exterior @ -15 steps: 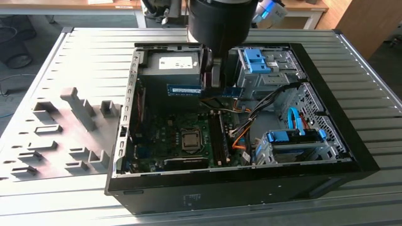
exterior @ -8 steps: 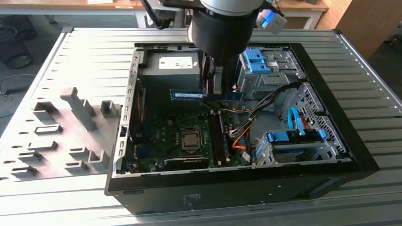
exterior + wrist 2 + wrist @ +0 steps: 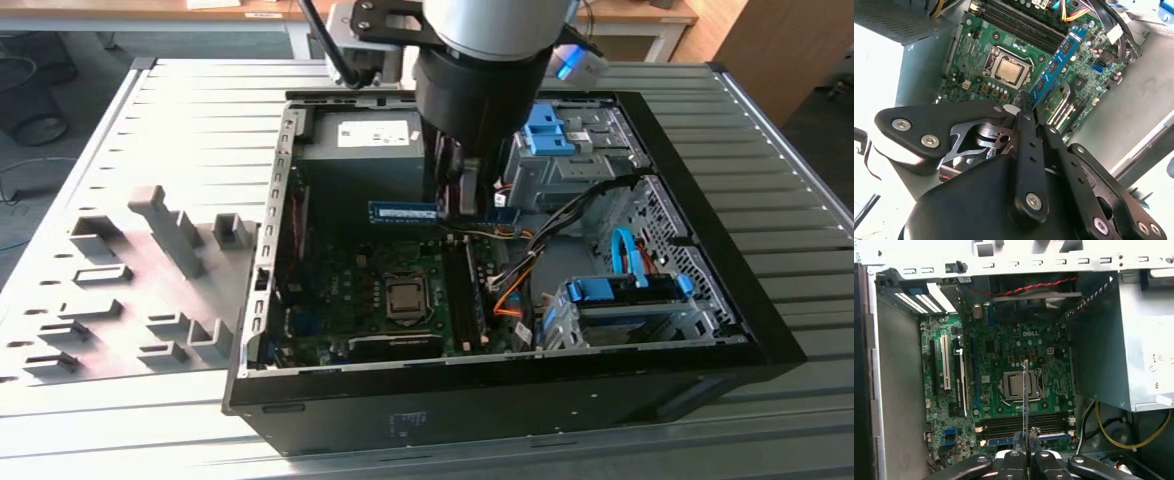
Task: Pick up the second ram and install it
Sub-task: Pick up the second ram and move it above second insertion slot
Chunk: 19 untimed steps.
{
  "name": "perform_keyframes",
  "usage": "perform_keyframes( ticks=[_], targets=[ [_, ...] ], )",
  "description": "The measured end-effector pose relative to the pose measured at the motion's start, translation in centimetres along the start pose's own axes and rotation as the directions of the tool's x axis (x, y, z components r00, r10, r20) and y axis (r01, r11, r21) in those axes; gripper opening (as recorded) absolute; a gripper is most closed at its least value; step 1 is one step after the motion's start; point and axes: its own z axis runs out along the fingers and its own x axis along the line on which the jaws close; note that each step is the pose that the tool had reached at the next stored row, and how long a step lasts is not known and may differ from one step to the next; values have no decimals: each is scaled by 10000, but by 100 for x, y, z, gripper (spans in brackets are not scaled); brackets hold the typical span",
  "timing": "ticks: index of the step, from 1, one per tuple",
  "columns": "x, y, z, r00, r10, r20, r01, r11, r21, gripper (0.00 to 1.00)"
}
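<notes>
1. Gripper [image 3: 1030,107] fingers [image 3: 1026,150] clamped on the second ram [image 3: 1061,55], partway along its length
2. Ram: long thin blue strip, black chips in a row, held on edge
3. Sits above the motherboard [image 3: 994,350], crosswise to its slots [image 3: 1024,422], inside the open case [image 3: 534,410]

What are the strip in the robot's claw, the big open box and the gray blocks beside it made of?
The second ram, pinched in the gripper, is likely circuit board: a thin flat strip, its blue face carrying dark chips. The computer case is apparently sheet metal, black-painted outside, bare gray inside with folded edges. The fixture blocks are matte gray, probably plastic, though I can't be sure.
</notes>
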Motion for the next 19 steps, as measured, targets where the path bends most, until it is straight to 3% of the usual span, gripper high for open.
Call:
perform_keyframes(
  ticks=[16, 19],
  targets=[
    [-6, -87, 286, 10000, -16, -1, 16, 10000, -4, 14],
    [-6, -87, 308, 9992, -391, -6, 391, 9992, -29, 14]
  ],
)
